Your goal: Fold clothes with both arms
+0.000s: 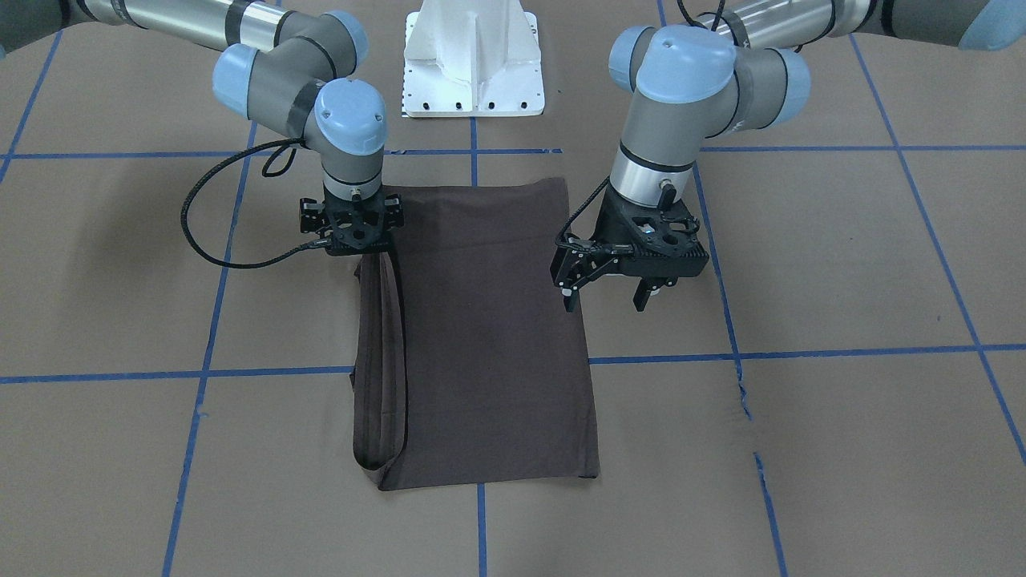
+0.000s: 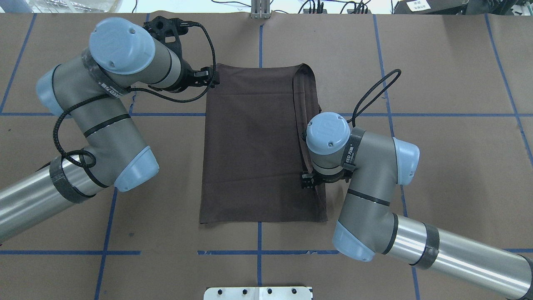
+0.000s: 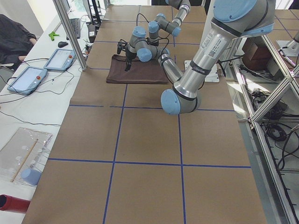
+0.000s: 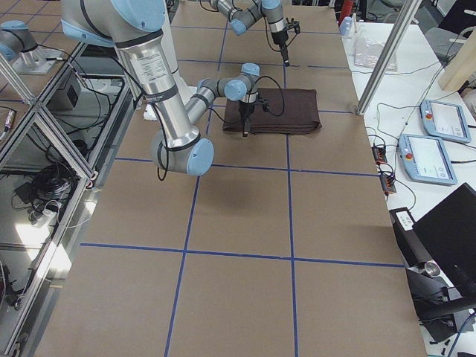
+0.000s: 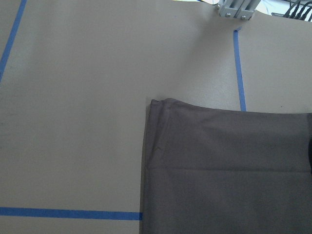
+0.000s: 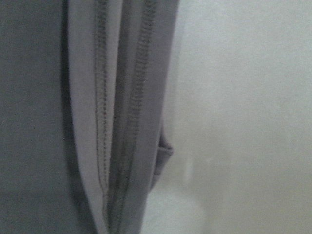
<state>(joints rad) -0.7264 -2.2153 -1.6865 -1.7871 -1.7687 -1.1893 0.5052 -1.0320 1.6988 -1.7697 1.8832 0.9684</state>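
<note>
While the T-shirt (image 1: 489,320) lies folded on the bench (image 1: 801,264), the left gripper (image 1: 605,298) hangs spread beside it; the right gripper (image 1: 357,236) hides its jaws, open over the hem (image 1: 377,385). Grip both edges level.

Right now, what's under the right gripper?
The layered, stitched edge of the brown T-shirt lies under the right gripper, bare table beside it. Its fingertips are hidden, but the gripper is open.

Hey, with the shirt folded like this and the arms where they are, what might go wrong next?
1. The right gripper sits low over the T-shirt at its layered hem edge; it may catch only some layers and pull the fold apart.
2. The left gripper hangs open, holding nothing; a one-sided pull could skew the T-shirt.
</note>
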